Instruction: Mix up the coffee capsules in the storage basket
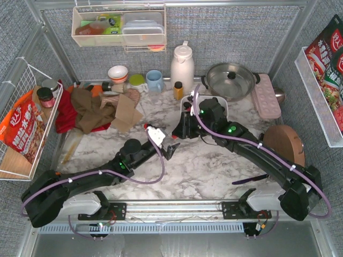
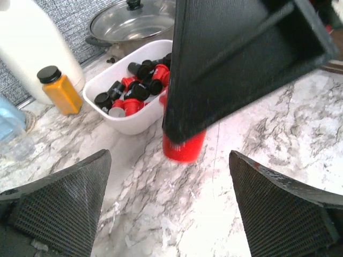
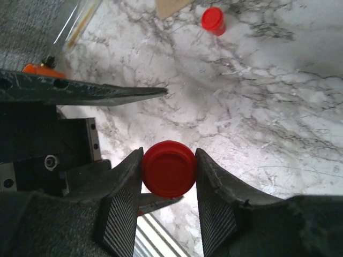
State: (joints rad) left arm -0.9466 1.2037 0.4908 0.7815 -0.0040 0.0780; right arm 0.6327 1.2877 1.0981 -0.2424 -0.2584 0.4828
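**Right gripper (image 3: 169,156) clamped on a red capsule (image 3: 168,175), just outside the storage basket (image 2: 131,124).**

We see the right jaws pressed against both sides of that pod, its flat end turned towards the wrist camera. From the left wrist it hangs high over the marble table (image 2: 268,139), just beside the basket's near wall. The left gripper (image 2: 169,160) has its jaws wide apart with nothing held between them, facing the same spot. In the basket lie the coffee capsules (image 2: 134,91), red and black jumbled together rather than sorted by colour. A second red pod (image 3: 213,20) lies out on the table, well apart from the held one. We judge the mixing well under way: what is left is to get the held pod, and probably the stray one, into the basket.
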